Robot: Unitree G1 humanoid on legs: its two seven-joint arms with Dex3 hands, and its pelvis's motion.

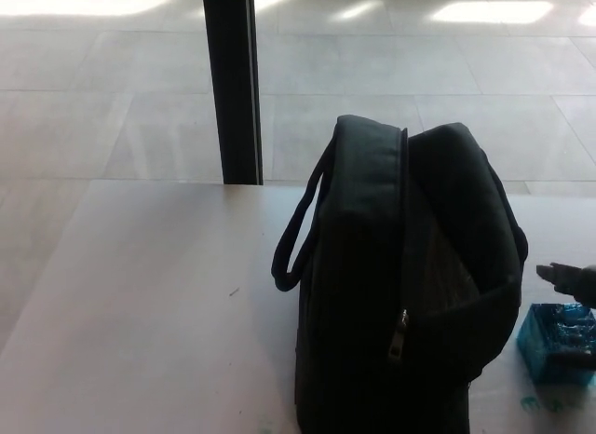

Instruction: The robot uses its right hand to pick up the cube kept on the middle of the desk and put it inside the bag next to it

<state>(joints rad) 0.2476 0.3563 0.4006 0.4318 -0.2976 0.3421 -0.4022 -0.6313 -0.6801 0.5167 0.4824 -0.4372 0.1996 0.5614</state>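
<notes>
Right now the cube sits on the worktop just right of the bag. Only the right hand shows, at the picture's edge directly above the cube; whether its fingers are spread cannot be told.

My right hand just shows at the picture's right edge, one dark finger pointing left.
</notes>
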